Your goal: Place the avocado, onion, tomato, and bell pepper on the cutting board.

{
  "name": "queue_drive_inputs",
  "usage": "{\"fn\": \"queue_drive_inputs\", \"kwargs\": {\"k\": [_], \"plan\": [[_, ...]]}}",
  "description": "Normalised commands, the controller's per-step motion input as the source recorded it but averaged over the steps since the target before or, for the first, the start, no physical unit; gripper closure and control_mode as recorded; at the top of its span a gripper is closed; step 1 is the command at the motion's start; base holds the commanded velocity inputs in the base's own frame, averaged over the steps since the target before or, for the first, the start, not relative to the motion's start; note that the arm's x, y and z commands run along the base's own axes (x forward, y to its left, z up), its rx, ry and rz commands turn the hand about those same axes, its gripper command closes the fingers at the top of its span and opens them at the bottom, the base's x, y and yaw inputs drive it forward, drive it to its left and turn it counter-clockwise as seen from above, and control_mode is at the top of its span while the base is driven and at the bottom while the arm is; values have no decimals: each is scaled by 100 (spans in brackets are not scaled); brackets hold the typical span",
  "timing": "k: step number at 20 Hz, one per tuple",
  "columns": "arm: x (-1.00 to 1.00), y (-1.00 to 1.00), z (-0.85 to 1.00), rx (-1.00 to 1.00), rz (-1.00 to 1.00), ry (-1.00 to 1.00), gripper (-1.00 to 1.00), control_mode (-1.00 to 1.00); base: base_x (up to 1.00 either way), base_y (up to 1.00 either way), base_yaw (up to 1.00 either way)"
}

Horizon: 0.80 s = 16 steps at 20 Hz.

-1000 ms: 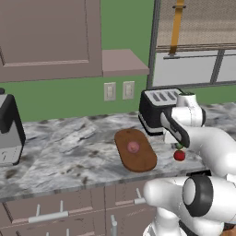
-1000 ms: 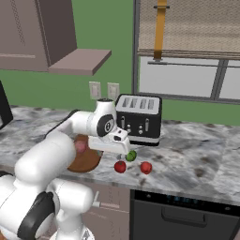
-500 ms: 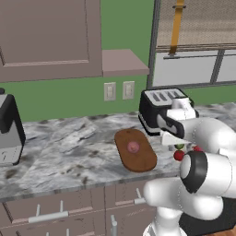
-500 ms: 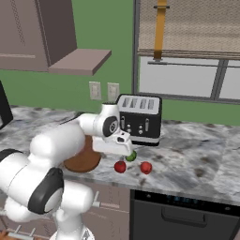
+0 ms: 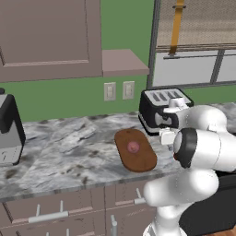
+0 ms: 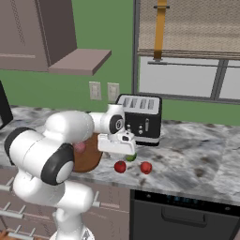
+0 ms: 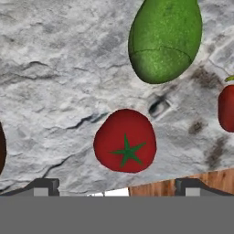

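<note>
Swung further right and lower since the previous shot, the arm now holds its gripper, jaws wide apart and empty, above the marble counter w/ the tomato almost centred below. Onion already sits on the cutting board; avocado lies just beyond the tomato, and a second red item, probably the bell pepper, is cut off at the edge. Best approach: drop straight down, centre the tomato btwn the tips, then close gently so it doesn't roll.
</note>
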Motion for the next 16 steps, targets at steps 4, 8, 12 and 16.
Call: {"fn": "queue_drive_inputs", "kwargs": {"k": [4, 8, 12, 16], "plan": [[21, -8, -32, 0, 0, 11, -100, -100, 0, 0, 0], [16, -7, -28, 0, 0, 10, -100, -100, 0, 0, 0], [2, -5, -24, 0, 0, 6, -100, -100, 0, 0, 0], [0, 0, -24, 0, 0, 4, -100, -100, 0, 0, 0]]}}
